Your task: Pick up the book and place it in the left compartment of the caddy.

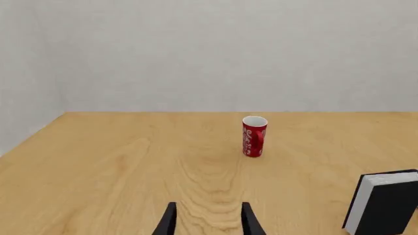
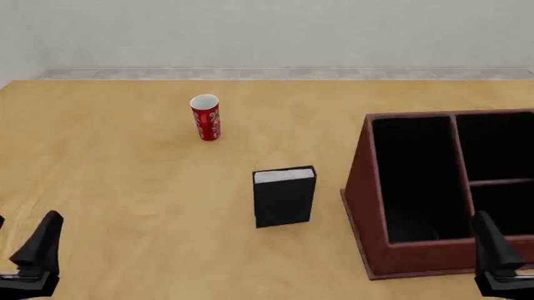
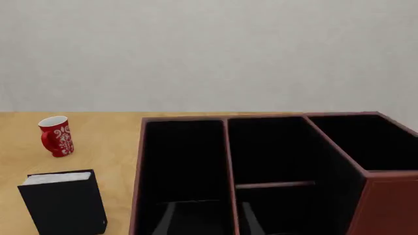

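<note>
Starting out: nothing is grasped yet. Left wrist view: your left gripper [image 1: 207,220] is released, the book [image 1: 382,201] ahead and off to its side. Front view: the book [image 2: 284,195] stands upright beside the caddy [image 2: 364,187], between both grippers. Right wrist view: the right gripper [image 3: 207,219] is spread too, facing the left compartment [image 3: 181,166]. Next, reach for the book.

A light wooden table [image 2: 125,187] meets plain pale grey walls [image 2: 267,31], evenly lit.

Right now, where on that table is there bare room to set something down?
Bare wood spreads left of the red cup and book, and between them. It is tighter between the book and the caddy, which fills the right side.
</note>
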{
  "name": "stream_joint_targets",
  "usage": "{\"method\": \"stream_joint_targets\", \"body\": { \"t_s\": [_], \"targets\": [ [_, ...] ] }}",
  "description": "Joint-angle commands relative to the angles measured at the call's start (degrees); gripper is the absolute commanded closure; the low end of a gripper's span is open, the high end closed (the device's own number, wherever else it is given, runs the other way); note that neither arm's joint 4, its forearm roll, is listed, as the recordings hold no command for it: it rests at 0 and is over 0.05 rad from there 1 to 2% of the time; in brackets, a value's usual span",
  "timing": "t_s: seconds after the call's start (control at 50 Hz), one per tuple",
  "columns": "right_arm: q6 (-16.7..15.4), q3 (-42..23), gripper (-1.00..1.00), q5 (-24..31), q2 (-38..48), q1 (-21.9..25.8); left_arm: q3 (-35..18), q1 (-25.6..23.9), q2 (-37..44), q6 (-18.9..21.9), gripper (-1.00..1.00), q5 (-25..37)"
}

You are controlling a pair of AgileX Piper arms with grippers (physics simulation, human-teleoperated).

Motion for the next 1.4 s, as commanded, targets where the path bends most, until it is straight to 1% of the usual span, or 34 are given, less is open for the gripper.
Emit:
{"method": "stream_joint_targets", "body": {
  "t_s": [0.02,0.46,0.48,0.5,0.52,0.54,0.56,0.6,0.66,0.68,0.7,0.74,0.76,0.78,0.8,0.82,0.84,0.86,0.9,0.94,0.96,0.98,1.0,1.02,1.04,1.08,1.12,1.14,1.18,1.2,1.26,1.34,1.4],
  "targets": [
    [0.0,-0.12,-1.0,-0.22,0.39,0.0,-0.06,0.06,0.49,-0.01,-1.0,-0.36],
    [0.05,-0.11,-1.0,-0.38,0.6,-0.01,-0.35,0.07,0.65,-0.01,-1.0,-0.21],
    [0.92,-0.22,-1.0,-0.37,0.9,0.05,-0.25,0.07,0.65,0.0,-1.0,-0.3],
    [0.59,-0.22,-1.0,-1.0,2.13,0.06,-0.22,0.07,0.64,0.01,-1.0,-0.33],
    [0.88,-0.33,-1.0,-1.89,4.02,1.38,-0.24,0.03,0.32,0.47,-1.0,-0.25],
    [0.62,-0.91,-1.0,-1.18,3.57,1.32,-0.27,-0.05,0.01,1.28,-1.0,-0.36],
    [-0.14,-2.7,-1.0,-0.09,3.54,1.6,-0.22,0.05,0.38,0.31,-1.0,-0.24],
    [-0.83,-4.83,-1.0,0.21,4.99,2.33,-0.23,0.02,0.21,0.68,-1.0,-0.27],
    [-1.8,-8.64,-1.0,1.14,6.97,3.31,-0.2,0.08,0.84,-0.05,-1.0,-0.49],
    [-2.89,-10.29,-1.0,1.77,7.74,4.42,-0.21,0.03,0.5,0.41,-1.0,-0.4],
    [-2.97,-11.18,-1.0,2.25,7.99,4.82,-0.21,0.01,0.32,0.67,-1.0,-0.38],
    [-4.62,-13.82,-1.0,3.33,9.26,6.48,-0.16,0.06,0.8,0.17,-1.0,-0.62],
    [-4.44,-14.4,-1.0,3.43,9.89,6.71,-0.14,0.06,1.02,0.05,-1.0,-0.78],
    [-5.96,-15.93,-1.0,3.52,11.55,8.03,-0.15,0.03,0.74,0.41,-1.0,-0.7],
    [-4.3,-17.05,-1.0,3.7,13.42,7.97,-0.16,-0.01,0.44,0.81,-1.0,-0.6],
    [-3.86,-17.69,-1.0,3.99,13.85,8.95,-0.16,-0.01,0.42,0.81,-1.0,-0.58],
    [-7.67,-18.88,-1.0,4.55,12.91,11.2,-0.14,0.05,1.02,0.14,-1.0,-0.82],
    [-7.91,-19.51,-1.0,4.88,12.76,11.02,-0.15,0.06,1.18,0.05,-1.0,-0.92],
    [-9.32,-21.36,-1.0,5.68,13.65,12.75,-0.19,0.02,0.82,0.46,-1.0,-0.75],
    [-9.73,-23.34,-1.0,6.7,14.46,14.32,-0.22,0.01,0.61,0.62,-1.0,-0.61],
    [-9.82,-24.35,-1.0,7.36,15.41,14.05,-0.22,0.04,0.92,0.24,-1.0,-0.7],
    [-12.25,-25.18,-1.0,7.82,16.15,14.84,-0.24,0.05,1.08,0.1,-1.0,-0.75],
    [-13.18,-26.23,-1.0,8.48,16.95,15.87,-0.3,0.05,0.99,0.18,-1.0,-0.65],
    [-13.29,-27.43,-1.0,9.11,17.43,15.97,-0.34,0.03,0.72,0.43,-1.0,-0.49],
    [-14.39,-28.5,-1.0,9.69,18.32,16.17,-0.38,0.0,0.46,0.72,-1.0,-0.35],
    [-15.63,-30.46,-1.0,11.13,19.51,17.78,-0.41,0.03,0.65,0.38,-1.0,-0.32],
    [-17.3,-32.41,-1.0,12.12,21.31,17.91,-0.46,0.05,0.83,0.16,-1.0,-0.32],
    [-18.37,-34.4,-1.0,13.57,22.92,19.76,-0.51,0.02,0.48,0.53,-1.0,-0.13],
    [-21.17,-36.09,-1.0,14.68,24.81,20.29,-0.55,0.02,0.41,0.55,-1.0,-0.03],
    [-21.75,-37.06,-1.0,15.28,25.43,20.55,-0.54,0.05,0.6,0.29,-1.0,-0.07],
    [-25.5,-40.05,-1.0,16.66,27.18,21.56,-0.61,0.03,0.48,0.41,-1.0,0.05],
    [-26.64,-43.24,-1.0,18.49,28.83,22.85,-0.7,0.05,0.49,0.3,-1.0,0.2],
    [-28.89,-44.87,-1.0,19.57,30.21,24.2,-0.69,0.04,0.47,0.34,-1.0,0.19]
  ]
}}
